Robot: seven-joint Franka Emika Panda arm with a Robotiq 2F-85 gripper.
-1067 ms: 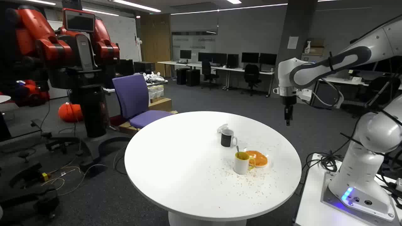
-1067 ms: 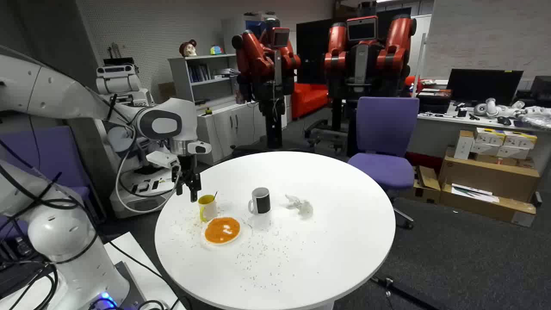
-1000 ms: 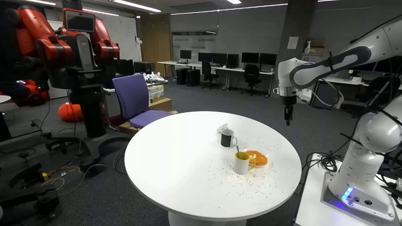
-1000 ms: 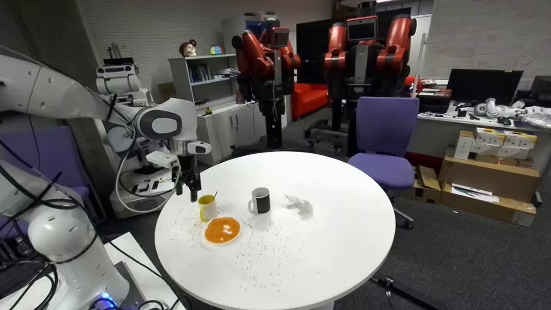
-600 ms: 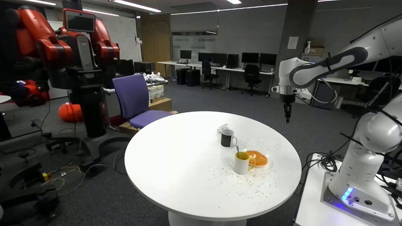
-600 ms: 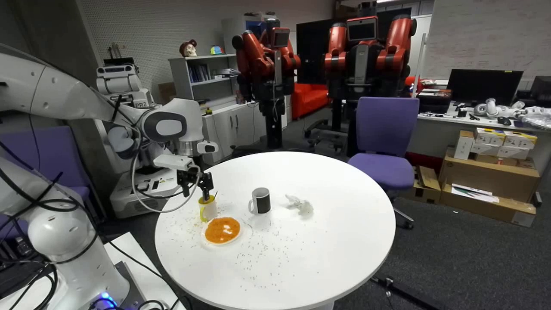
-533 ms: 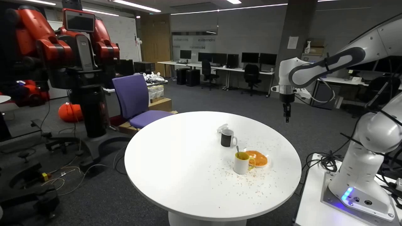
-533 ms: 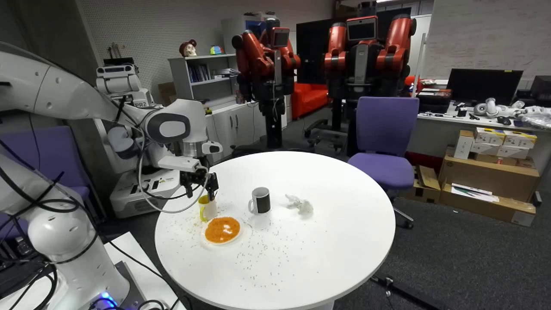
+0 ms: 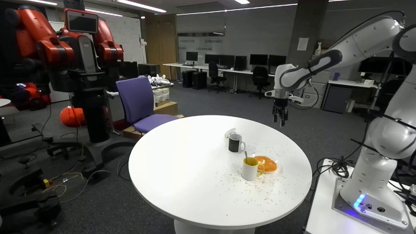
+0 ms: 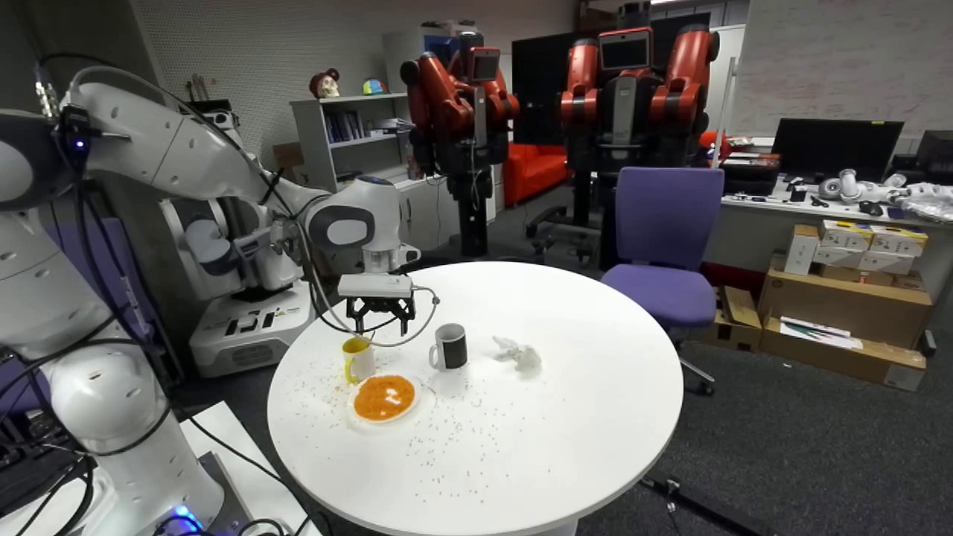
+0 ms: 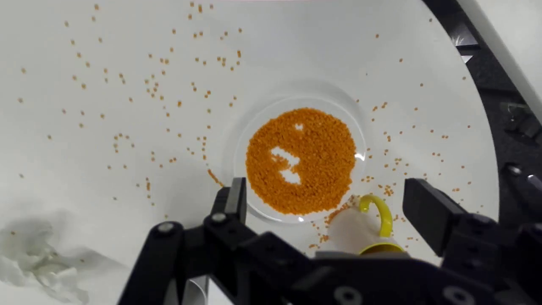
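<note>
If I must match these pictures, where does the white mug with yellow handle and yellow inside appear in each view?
In an exterior view: the mug, lower right of centre.
In an exterior view: the mug, lower left of centre.
In the wrist view: the mug, near the bottom, right of centre, partly hidden by the black gripper.
Shared landmark: the round white plate with orange grains, beside the mug.

Ceiling lights [image 9: 142, 6]: glaring strips
Back wall [image 9: 253, 37]: dim, grey
Worktop [image 10: 595, 432]: bright; greyer in wrist view
Plate [image 11: 360, 156]: glinting rim, soft shadow
</note>
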